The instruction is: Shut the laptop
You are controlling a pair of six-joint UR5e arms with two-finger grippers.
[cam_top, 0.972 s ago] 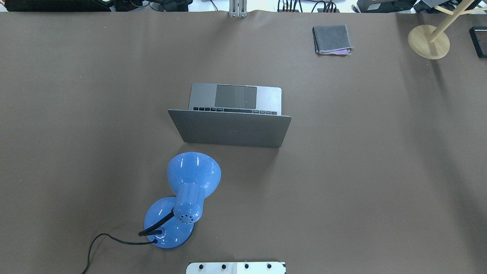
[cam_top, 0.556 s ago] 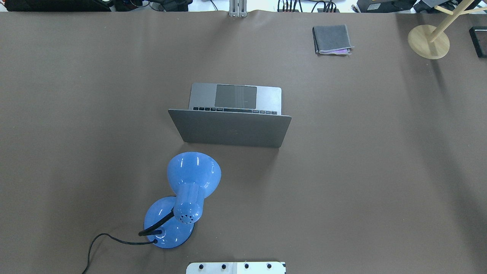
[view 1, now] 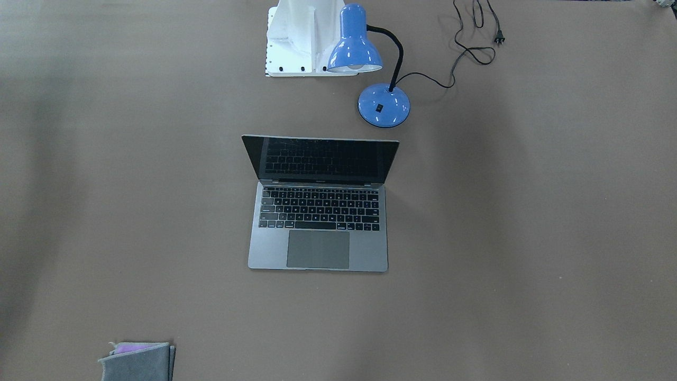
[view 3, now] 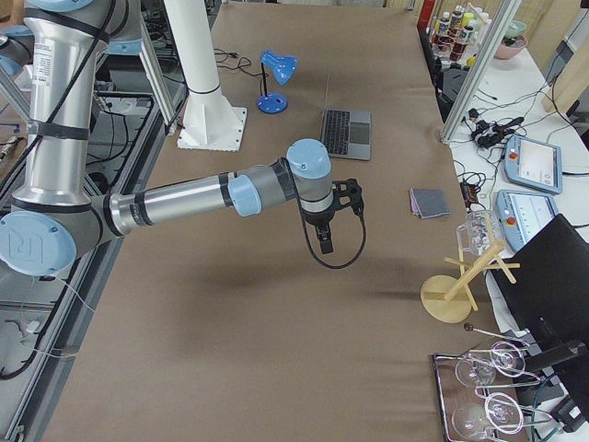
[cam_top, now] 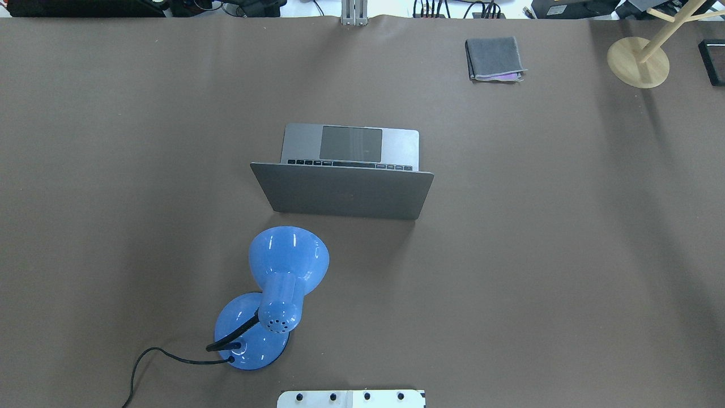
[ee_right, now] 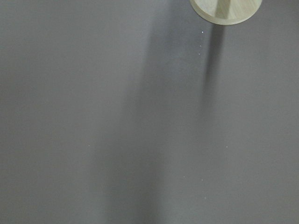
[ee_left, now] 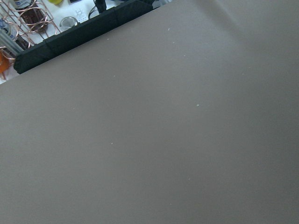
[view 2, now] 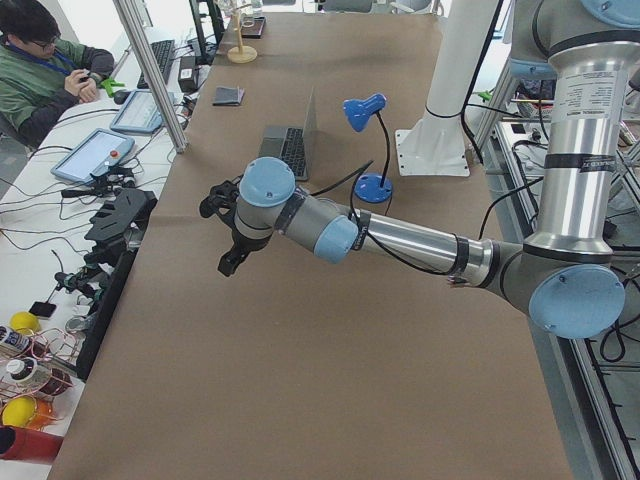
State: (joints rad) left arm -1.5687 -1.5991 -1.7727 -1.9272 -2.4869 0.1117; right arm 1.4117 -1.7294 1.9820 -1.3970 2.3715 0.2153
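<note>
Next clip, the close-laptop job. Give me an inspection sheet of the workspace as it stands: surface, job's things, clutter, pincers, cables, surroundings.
Surface: brown table cover, smooth, shadowed in patches.
Job's things: laptop open, screen dark, back of the lid toward the robot, nothing touching it.
Clutter: blue desk lamp near the robot's base; folded grey cloth at the far edge; wooden stand at the far right corner.
Pincers: left pincer and right pincer hang above the table, apart from the laptop; open or shut cannot be told.
Cables: lamp cord lies loose, its plug on the table, unplugged.
Surroundings: seated operator beside the table.
</note>
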